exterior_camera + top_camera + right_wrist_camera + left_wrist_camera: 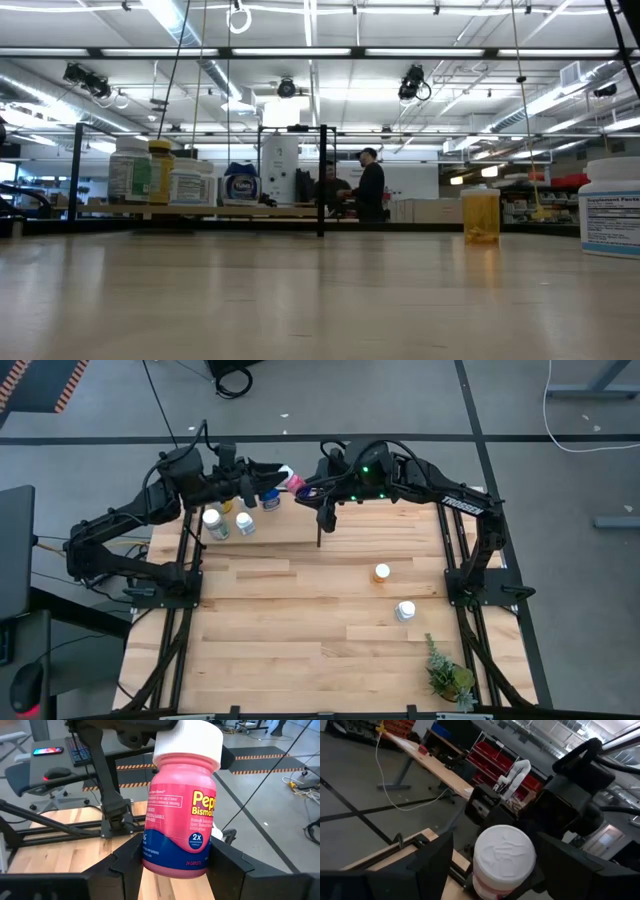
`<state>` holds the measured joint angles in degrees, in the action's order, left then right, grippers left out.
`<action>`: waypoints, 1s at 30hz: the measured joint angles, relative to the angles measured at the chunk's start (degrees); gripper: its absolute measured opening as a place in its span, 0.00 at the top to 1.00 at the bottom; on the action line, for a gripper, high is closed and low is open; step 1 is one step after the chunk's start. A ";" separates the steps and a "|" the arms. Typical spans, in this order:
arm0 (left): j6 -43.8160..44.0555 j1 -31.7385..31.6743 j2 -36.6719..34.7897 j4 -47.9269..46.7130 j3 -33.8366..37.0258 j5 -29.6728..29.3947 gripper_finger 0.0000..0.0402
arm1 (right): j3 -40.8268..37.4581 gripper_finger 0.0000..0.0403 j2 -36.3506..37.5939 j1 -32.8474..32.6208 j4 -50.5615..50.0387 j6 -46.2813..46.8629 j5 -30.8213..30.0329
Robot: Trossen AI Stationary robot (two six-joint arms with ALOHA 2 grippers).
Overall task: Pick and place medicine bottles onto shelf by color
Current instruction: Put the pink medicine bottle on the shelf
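A pink bottle with a white cap (293, 482) hangs in the air over the shelf's far rail, between my two grippers. My right gripper (175, 870) is shut on its lower body. My left gripper (495, 870) is open, with a finger on either side of the bottle's white cap (504, 851); I cannot tell whether it touches. On the shelf (270, 532), left of the black divider (322, 180), stand white bottles (212, 520), an amber yellow-capped one (160, 170) and a blue one (240, 183). An orange white-capped bottle (381, 572) and a white bottle (404, 610) stand on the tabletop. My right gripper pinches the pink bottle's lower body near its base (150, 862) between its two fingers (125, 867). The fingers come from the table's right side. The bottle is lifted clear, and its cap (187, 742) points away toward my left gripper.
A small green plant (445, 675) stands near the table's front right corner. Black rails (185, 610) run along both sides of the table. People (370, 185) stand in the room far behind the shelf.
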<state>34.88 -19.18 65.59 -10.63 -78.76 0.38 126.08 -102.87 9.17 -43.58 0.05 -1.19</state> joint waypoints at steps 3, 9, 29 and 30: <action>-0.29 0.00 0.01 0.03 0.00 0.34 0.29 | 0.00 0.54 0.00 0.03 0.00 0.27 0.00; -3.83 0.50 0.84 0.12 -0.05 1.80 0.29 | 0.00 0.54 0.00 0.00 0.00 0.34 0.00; -17.15 2.21 2.39 3.58 0.02 1.77 0.29 | 0.02 0.54 0.02 0.00 0.03 0.34 0.09; -17.14 2.21 2.39 3.56 0.02 1.77 0.30 | 0.02 0.54 0.02 0.01 0.01 0.33 0.07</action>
<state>17.74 -16.97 67.99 -7.07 -78.74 2.15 126.10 -102.85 9.18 -43.57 0.37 -1.13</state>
